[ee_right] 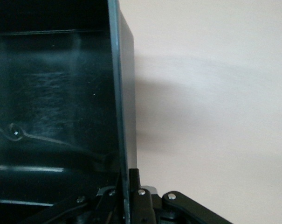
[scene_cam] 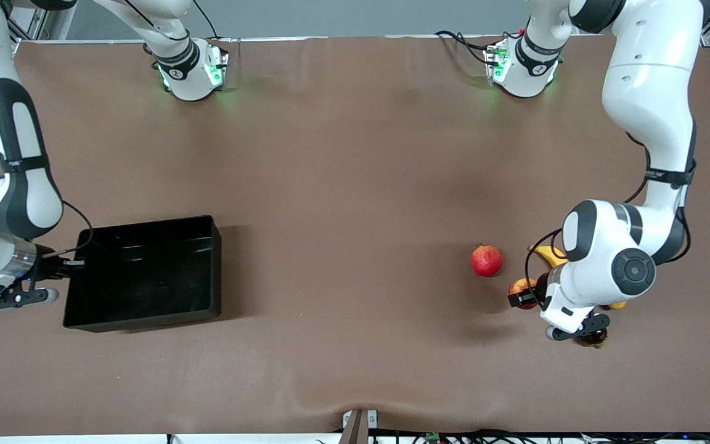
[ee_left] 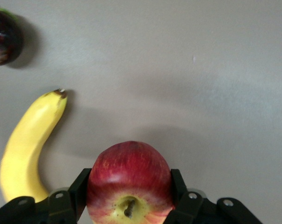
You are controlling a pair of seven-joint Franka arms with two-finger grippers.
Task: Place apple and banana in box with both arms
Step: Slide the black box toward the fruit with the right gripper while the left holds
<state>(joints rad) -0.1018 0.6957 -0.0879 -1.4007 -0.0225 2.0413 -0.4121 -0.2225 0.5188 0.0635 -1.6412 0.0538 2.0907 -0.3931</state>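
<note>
Front view: one apple (scene_cam: 520, 287), one banana (scene_cam: 549, 254).

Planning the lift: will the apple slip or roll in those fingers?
The apple looks smooth and glossy, so it may slip some. The left gripper has fingers on both sides, likely steadying it. Being round, it would probably roll if released.

Red pomegranate (scene_cam: 487, 260) on brown table (scene_cam: 355, 185)

Worktop (scene_cam: 355, 185) has a matte brown cover, slightly rippled along the edge nearest the front camera. Grey floor (scene_cam: 355, 15) runs along its top edge. Even overhead light, soft shadows. Cables (scene_cam: 515, 436) trail along the near edge, with a small bracket (scene_cam: 358, 425) at mid-edge.
</note>
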